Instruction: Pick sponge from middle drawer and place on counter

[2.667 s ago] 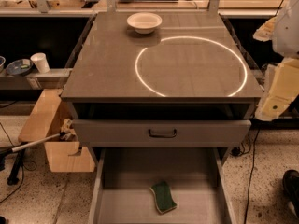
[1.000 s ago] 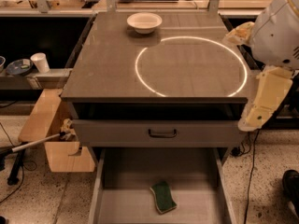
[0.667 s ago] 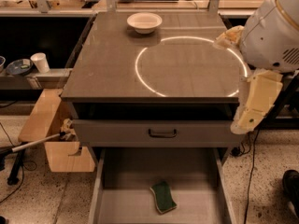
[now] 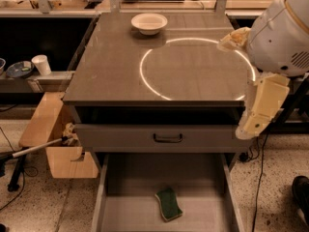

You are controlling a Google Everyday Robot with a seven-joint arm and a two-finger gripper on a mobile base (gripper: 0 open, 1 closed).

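Note:
The sponge, dark green face up on a tan base, lies on the floor of the open middle drawer at the bottom of the view. The counter carries a bright white ring. My arm's white round joint and a cream link hang over the counter's right edge. My gripper points down beside the cabinet's right side, higher than the counter top, well above and to the right of the sponge.
A white bowl stands at the counter's back. A shut drawer front with a black handle sits above the open drawer. A wooden box and a shelf with a white cup stand to the left. Cables lie on the floor at right.
My arm has swung left from the right edge, further into view and over the counter's right edge. The sponge, drawer and bowl have not moved.

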